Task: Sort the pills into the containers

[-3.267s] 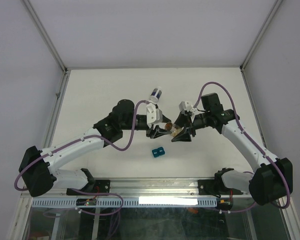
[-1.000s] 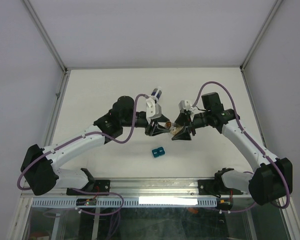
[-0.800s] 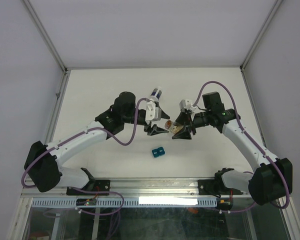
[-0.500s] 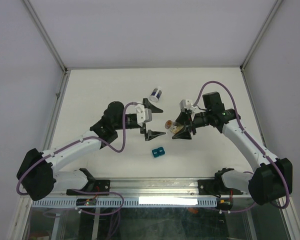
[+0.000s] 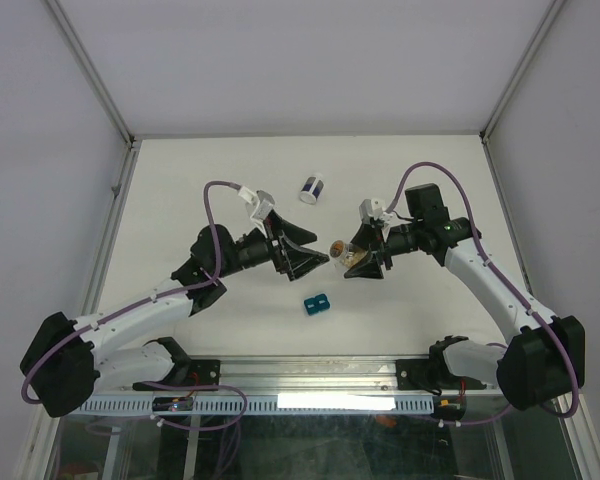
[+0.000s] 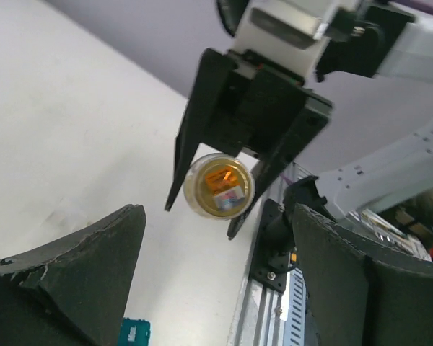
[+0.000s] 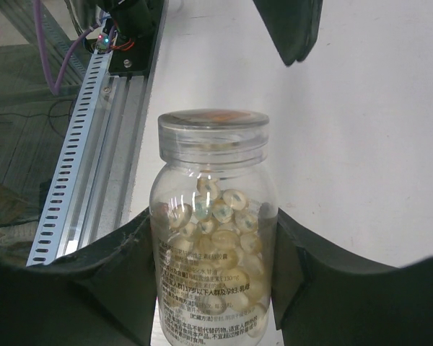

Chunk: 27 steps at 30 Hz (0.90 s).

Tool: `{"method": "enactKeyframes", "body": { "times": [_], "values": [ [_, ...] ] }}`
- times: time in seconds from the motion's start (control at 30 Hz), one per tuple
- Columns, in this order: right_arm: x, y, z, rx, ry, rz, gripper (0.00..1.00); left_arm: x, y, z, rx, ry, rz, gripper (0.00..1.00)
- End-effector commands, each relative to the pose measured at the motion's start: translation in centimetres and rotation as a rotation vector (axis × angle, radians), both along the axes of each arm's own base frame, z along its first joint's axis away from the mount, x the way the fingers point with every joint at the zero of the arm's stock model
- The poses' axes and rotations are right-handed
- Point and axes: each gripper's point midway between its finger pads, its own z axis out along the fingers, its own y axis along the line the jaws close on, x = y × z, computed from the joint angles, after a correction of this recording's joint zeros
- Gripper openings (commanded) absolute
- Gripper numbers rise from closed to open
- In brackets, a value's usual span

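My right gripper (image 5: 360, 258) is shut on a clear plastic pill bottle (image 7: 213, 252) and holds it above the table, capped end toward the left arm. Pale amber pills (image 7: 224, 209) fill it, and its clear cap is on. The bottle shows as an orange spot in the top view (image 5: 340, 249) and end-on in the left wrist view (image 6: 219, 186). My left gripper (image 5: 315, 252) is open and empty, a short way left of the cap, facing it. A second see-through container is faintly in view on the table.
A white jar with a dark-blue band (image 5: 312, 188) lies on the table behind the grippers. A small teal block (image 5: 315, 303) sits in front of them, also showing in the left wrist view (image 6: 133, 335). The aluminium rail (image 7: 79, 173) runs along the near edge.
My left gripper was up against the bottle's capped end; it has pulled back to the left and now stands wide open. My right gripper still holds the bottle in the same place.
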Motion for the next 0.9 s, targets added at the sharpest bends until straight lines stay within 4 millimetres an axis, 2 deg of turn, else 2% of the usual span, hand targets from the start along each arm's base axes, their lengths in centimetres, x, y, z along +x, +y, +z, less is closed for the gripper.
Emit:
{"method": "enactKeyframes", "body": {
  "times": [0.0,0.17,0.43,0.73,0.87],
  "values": [
    [0.6,0.4,2.1,0.047,-0.062,0.019,0.00,2.1,-0.4,0.8,0.019,0.208,0.219,0.84],
    [0.7,0.4,2.0,0.046,-0.060,0.019,0.00,1.8,-2.1,0.5,0.121,0.211,0.277,0.81],
    [0.6,0.4,2.2,0.046,-0.065,0.018,0.00,2.0,-3.8,0.7,0.172,0.196,0.250,0.69],
    [0.6,0.4,2.1,0.046,-0.065,0.018,0.00,1.6,-4.7,0.3,0.200,0.193,0.199,0.50],
    [0.6,0.4,2.2,0.046,-0.067,0.019,0.00,0.9,-5.0,0.4,0.205,0.181,0.151,0.35]
  ]
}}
